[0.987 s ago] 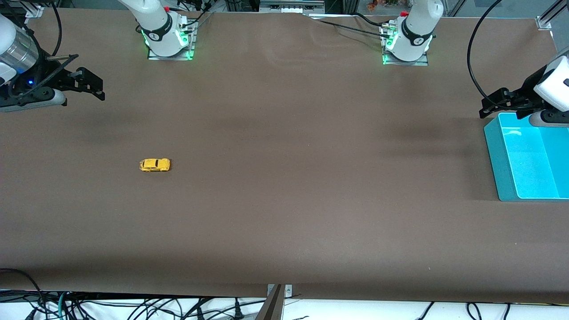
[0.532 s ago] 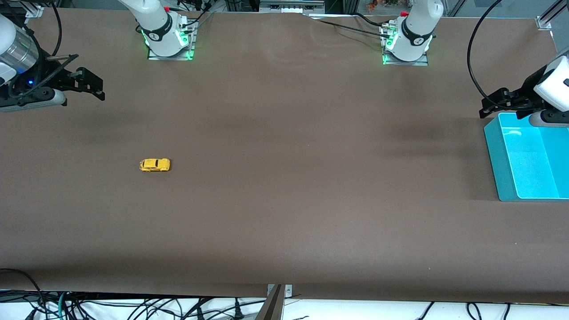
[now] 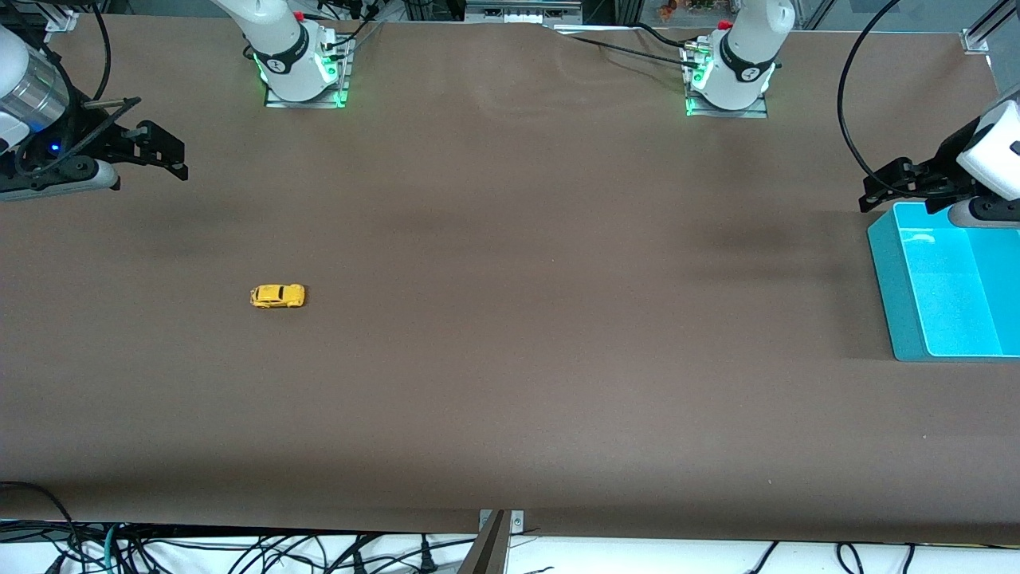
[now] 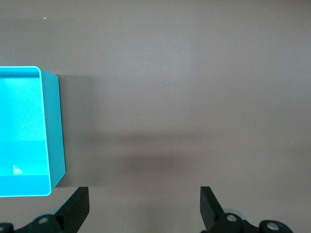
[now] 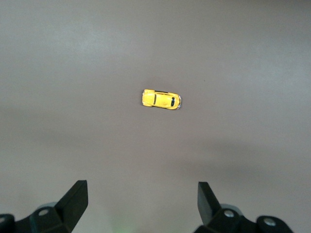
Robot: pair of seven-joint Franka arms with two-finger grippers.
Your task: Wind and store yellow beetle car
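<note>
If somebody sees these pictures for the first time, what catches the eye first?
The tiny yellow beetle car stands alone on the brown table, toward the right arm's end. A bright turquoise bin sits at the left arm's end. The right hand and left hand hang open and hold nothing, the left one beside the bin's edge.

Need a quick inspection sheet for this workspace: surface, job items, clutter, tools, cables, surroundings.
Surface: brown table, flat, slight wrinkle near the arm bases.
Job's things: yellow beetle car on its wheels on the table, toward the right arm's end, untouched. Turquoise bin at the left arm's end, nothing seen inside.
Clutter: nothing seen.
Tools: right tool open, up in the air at its end of the table, waiting; the car shows in its wrist view. Left tool open, over the table beside the bin's rim, waiting.
Cables: black cables below the table's near edge; one looping to the left arm.
Surroundings: two lit arm bases, frame parts along the table's edge.
</note>
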